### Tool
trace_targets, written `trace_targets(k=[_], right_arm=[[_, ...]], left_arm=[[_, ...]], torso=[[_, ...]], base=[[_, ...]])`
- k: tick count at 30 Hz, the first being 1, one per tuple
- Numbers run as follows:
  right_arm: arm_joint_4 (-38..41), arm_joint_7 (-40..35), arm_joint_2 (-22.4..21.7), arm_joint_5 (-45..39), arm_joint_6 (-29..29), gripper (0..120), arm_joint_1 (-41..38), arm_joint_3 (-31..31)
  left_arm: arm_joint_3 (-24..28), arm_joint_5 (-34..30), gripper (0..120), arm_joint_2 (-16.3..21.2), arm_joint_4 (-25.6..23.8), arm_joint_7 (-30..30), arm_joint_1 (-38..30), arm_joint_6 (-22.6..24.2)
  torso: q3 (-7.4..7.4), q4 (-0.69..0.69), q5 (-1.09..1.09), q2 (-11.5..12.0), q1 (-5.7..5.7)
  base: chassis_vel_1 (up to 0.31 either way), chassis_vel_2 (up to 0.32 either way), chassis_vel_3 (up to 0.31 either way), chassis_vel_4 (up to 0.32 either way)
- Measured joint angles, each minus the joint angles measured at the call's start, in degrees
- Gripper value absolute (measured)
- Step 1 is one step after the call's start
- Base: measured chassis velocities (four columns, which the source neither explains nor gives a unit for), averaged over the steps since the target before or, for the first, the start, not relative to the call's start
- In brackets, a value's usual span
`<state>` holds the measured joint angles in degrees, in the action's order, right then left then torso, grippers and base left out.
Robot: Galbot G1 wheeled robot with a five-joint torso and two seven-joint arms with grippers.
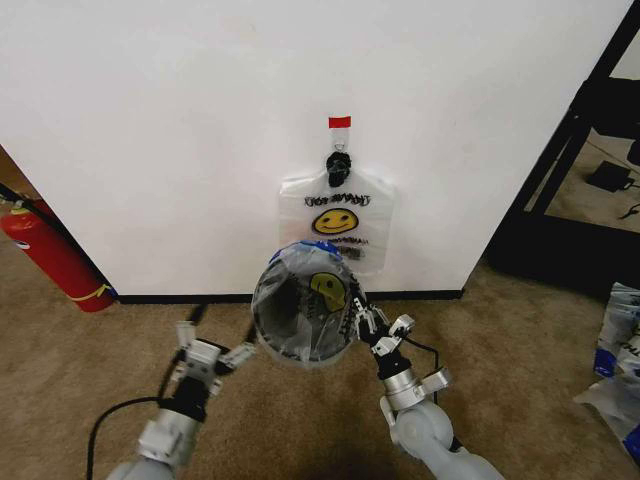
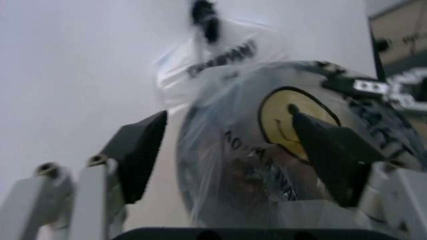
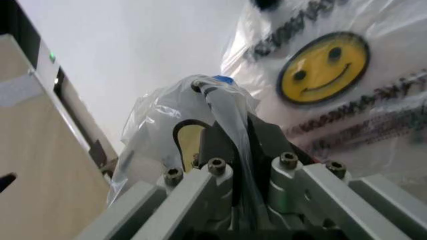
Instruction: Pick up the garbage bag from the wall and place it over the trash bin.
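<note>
Lining the bin: the step judged to be in hand, with the bag already stretched over the rim
Wall: the wall (image 1: 150, 130) is seen behind everything, carrying a red tape strip (image 1: 340, 122) above a black hook (image 1: 339, 163)
Hanging stack: a flat stack of smiley bags (image 1: 335, 215) is left on the hook, just behind the bin
Trash bin: the trash bin (image 1: 300, 345) is seen tilted, its mouth turned toward the head camera, between the two arms and close to the wall
Garbage bag: the garbage bag (image 1: 305, 300) is draped over and inside the bin, its smiley shown on the right side
Right gripper: the right gripper (image 1: 368, 322) is clamped on a pinched fold of the bag at the bin's right rim
Left gripper: the left gripper (image 1: 208, 358) is being moved with its fingers spread and nothing between them, just beside the bin's left side
Next move: a closing of the left gripper at the bin's left rim is judged to be called for, with the pinched fold still held by the right gripper
</note>
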<state>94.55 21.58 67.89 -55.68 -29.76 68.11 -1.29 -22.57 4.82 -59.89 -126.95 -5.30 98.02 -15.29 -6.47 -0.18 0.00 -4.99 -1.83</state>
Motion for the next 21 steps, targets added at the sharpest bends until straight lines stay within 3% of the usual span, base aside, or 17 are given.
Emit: trace_targets(k=[5,8,12,15,19,21], right_arm=[[-1.41,0.25,-0.34,4.26,-1.42,1,0.09,1.55],[-2.87,0.31,0.34,8.66,-2.89,1,-0.09,2.02],[-4.10,0.29,1.72,12.68,-4.32,1,-0.66,2.72],[-4.41,0.38,2.12,13.96,-4.69,1,-0.89,3.25],[-4.53,0.94,2.49,16.59,-5.22,1,-1.28,5.06],[-4.72,1.44,2.49,17.94,-5.50,1,-1.29,5.61]], left_arm=[[-0.01,11.46,52,-0.94,4.05,3.72,-1.72,-2.53],[0.06,14.35,45,-0.19,6.08,5.68,-3.08,-2.73],[0.37,17.44,28,0.88,9.69,7.30,-5.47,-2.07],[0.73,18.22,21,1.19,11.17,7.38,-6.17,-1.12],[1.62,18.93,3,1.32,14.91,6.71,-8.16,2.33],[1.96,18.12,0,1.20,15.97,6.16,-8.82,3.79]], torso=[[0.00,0.00,0.00,0.00,0.00],[0.00,-0.01,-0.01,0.00,0.00],[0.00,-0.01,0.00,0.00,0.00],[0.00,-0.01,-0.01,0.00,0.00],[0.00,0.00,-0.01,0.00,0.00],[0.00,-0.01,-0.01,0.00,0.00]], base=[[0.000,0.000,0.000,0.000],[0.000,0.000,0.000,0.000],[0.000,0.000,0.000,0.000],[0.000,0.000,0.000,0.000],[0.000,0.000,0.000,0.000],[0.000,0.000,0.000,0.000]])
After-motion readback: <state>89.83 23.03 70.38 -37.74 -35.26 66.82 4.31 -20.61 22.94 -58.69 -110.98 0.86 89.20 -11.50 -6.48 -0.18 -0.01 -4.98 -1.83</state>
